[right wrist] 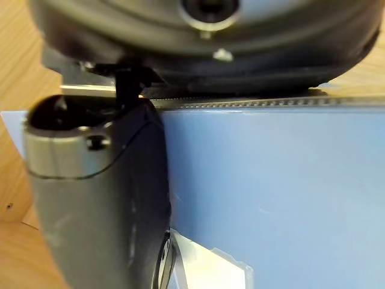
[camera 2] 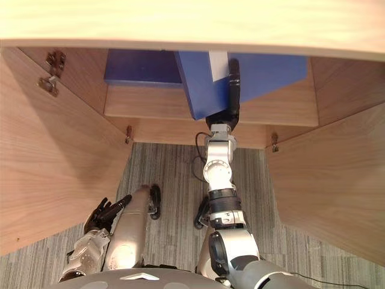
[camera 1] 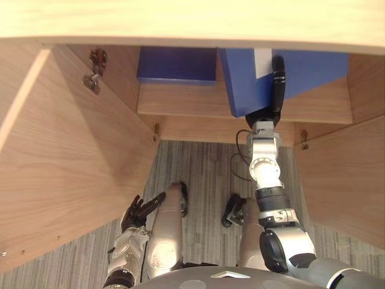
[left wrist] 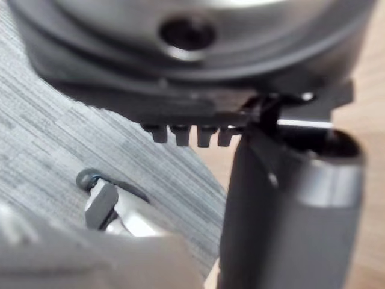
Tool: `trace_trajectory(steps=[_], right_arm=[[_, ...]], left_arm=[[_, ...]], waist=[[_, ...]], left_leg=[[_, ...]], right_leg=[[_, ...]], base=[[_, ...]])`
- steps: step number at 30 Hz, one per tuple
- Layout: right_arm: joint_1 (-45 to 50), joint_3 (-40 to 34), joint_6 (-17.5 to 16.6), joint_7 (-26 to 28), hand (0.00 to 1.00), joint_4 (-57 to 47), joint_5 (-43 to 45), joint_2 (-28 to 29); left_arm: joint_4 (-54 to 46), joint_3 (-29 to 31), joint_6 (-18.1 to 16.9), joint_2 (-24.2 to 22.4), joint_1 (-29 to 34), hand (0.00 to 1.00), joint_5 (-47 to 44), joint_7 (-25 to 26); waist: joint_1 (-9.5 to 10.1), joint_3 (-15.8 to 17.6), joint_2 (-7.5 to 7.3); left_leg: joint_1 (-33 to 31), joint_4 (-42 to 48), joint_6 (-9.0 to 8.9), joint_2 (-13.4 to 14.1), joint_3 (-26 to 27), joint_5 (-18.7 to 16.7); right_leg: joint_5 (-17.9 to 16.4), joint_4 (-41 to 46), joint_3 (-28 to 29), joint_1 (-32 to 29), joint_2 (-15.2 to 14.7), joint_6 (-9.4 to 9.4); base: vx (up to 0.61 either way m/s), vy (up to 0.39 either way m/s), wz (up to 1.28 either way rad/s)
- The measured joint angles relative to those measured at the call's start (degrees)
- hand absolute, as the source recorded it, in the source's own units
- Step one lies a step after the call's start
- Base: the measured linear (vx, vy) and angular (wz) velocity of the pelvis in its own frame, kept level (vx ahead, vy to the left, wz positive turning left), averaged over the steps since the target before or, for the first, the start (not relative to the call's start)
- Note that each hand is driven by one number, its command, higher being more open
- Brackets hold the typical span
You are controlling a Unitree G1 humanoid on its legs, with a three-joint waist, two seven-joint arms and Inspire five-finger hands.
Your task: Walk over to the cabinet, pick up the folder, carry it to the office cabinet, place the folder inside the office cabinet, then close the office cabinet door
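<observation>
Pinching the blue folder with its thumb laid along the face, the right hand holds it tilted over the office cabinet shelf, long axis pointing inward; left hand hangs slack-fingered, well apart.

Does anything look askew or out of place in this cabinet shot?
Yes. The blue plastic folder with a white label lies skewed on the wooden cabinet shelf, one corner reaching the front edge, pinched by the right hand. The darker blue flat item beside it sits square.
</observation>
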Motion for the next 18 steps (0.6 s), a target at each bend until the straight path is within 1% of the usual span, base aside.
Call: trace_trajectory(steps=[1, 2, 3, 5, 6, 8, 9, 10, 12, 15, 17, 18], right_arm=[[-1.9, -0.6, -0.4, -0.6, 0.0, 0.0, 0.1, -0.2], [-3.0, -1.1, -0.6, -0.9, 0.0, 0.0, 0.3, -0.2], [-6.5, -2.4, -1.5, -2.7, 0.0, 0.0, 0.6, -0.3], [-8.5, -3.2, -1.8, -3.8, 0.0, 0.0, 0.6, -0.5], [-10.4, -4.0, -2.0, -5.3, 0.0, 0.0, 0.5, -0.9], [-12.3, -5.1, -2.2, -7.5, 0.0, 0.0, 0.5, -2.1], [-12.7, -5.6, -2.3, -8.2, 0.0, 0.0, 0.5, -2.6], [-13.9, -7.2, -2.7, -10.0, 0.0, 0.0, 0.5, -3.2], [-15.1, -8.9, -3.4, -11.2, 0.0, 0.1, 0.6, -4.0], [-19.1, -13.4, -4.7, -13.4, 0.0, 0.9, 3.4, -6.2], [-24.1, -16.7, -6.5, -15.0, 0.0, 4.7, 6.1, -8.9], [-25.4, -17.5, -6.7, -15.3, 0.0, 5.9, 6.9, -9.8]], left_arm=[[-0.9, 0.0, 0.1, 0.0, 0.0, 1.0, -0.2, 0.3], [-1.4, -0.1, 0.1, -0.1, 0.0, 1.0, -0.3, 0.3], [-2.4, -0.3, 0.2, -0.1, 0.0, 1.0, -0.4, 0.4], [-3.3, -0.6, 0.2, 0.0, 0.0, 1.0, -0.4, 0.6], [-4.0, -1.0, 0.2, -0.1, 0.0, 1.0, -0.8, 1.1], [-5.0, -2.1, 0.3, 0.0, 0.0, 1.0, -1.0, 1.5], [-5.3, -2.5, 0.3, 0.0, 0.0, 1.0, -1.8, 1.6], [-6.0, -3.1, 0.3, 0.0, 0.0, 1.0, -2.6, 1.8], [-6.8, -3.5, 0.3, 0.0, -0.1, 1.0, -2.9, 2.0], [-7.3, -5.0, 0.3, 0.2, 0.0, 1.0, -4.6, 2.6], [-7.3, -5.2, 0.3, 0.2, 0.1, 1.0, -4.8, 3.0], [-7.3, -5.2, 0.3, 0.2, 0.1, 1.0, -4.8, 3.0]], waist=[[0.13, 0.2, 0.03], [0.14, 0.4, 0.25], [0.31, 1.1, 0.71], [0.41, 1.8, 0.9], [0.55, 2.5, 1.14], [0.69, 2.7, 1.36], [0.73, 2.8, 1.4], [0.9, 3.3, 1.49], [1.21, 4.3, 1.66], [1.77, 4.5, 2.08], [1.69, 4.6, 2.14], [1.69, 4.6, 2.14]], left_leg=[[-2.3, 2.2, 0.23, 0.0, -0.2, -0.4], [-3.3, 3.3, 0.18, 0.0, -0.4, -0.7], [-6.0, 6.3, 0.26, 0.1, -0.7, -1.4], [-7.3, 7.8, 0.33, 0.1, -0.7, -1.8], [-8.4, 9.2, 0.31, 0.2, -0.7, -2.3], [-11.1, 11.6, 0.38, 0.2, -1.0, -3.0], [-11.8, 12.3, 0.4, 0.2, -1.1, -3.2], [-12.9, 13.7, 0.4, 0.1, -1.3, -3.5], [-13.3, 14.5, 0.36, 0.1, -1.5, -3.7], [-15.3, 15.5, 0.36, -0.1, -1.6, -3.7], [-16.4, 15.6, 0.32, -0.6, -2.1, -3.4], [-16.7, 15.6, 0.3, -0.8, -2.3, -3.3]], right_leg=[[-0.6, 2.5, 0.2, -2.3, -0.5, -0.38], [-1.0, 3.7, 0.3, -3.3, -0.7, -0.46], [-2.0, 6.8, 0.7, -6.0, -1.2, -0.58], [-2.5, 8.6, 1.1, -7.3, -1.5, -0.63], [-3.0, 10.0, 1.6, -8.6, -1.6, -0.58], [-3.8, 12.5, 2.0, -11.3, -2.0, -0.66], [-4.0, 13.2, 2.0, -11.9, -2.2, -0.7], [-4.6, 14.7, 2.1, -12.9, -2.5, -0.79], [-4.9, 15.7, 2.2, -13.4, -2.6, -0.8], [-5.3, 17.2, 2.2, -15.3, -3.2, -1.17], [-5.4, 17.6, 2.0, -16.1, -3.6, -1.27], [-5.5, 17.6, 1.8, -16.3, -3.6, -1.28]], base=[[-0.07, 0.006, 0.03], [-0.1, 0.008, 0.04], [-0.07, 0.005, 0.03], [-0.06, 0.0, 0.0], [-0.06, -0.002, -0.04], [-0.06, 0.006, -0.01], [-0.04, 0.009, 0.04], [-0.03, 0.002, 0.03], [-0.04, -0.01, 0.03], [-0.03, -0.014, 0.05], [-0.02, -0.024, 0.12], [-0.02, -0.026, 0.12]])
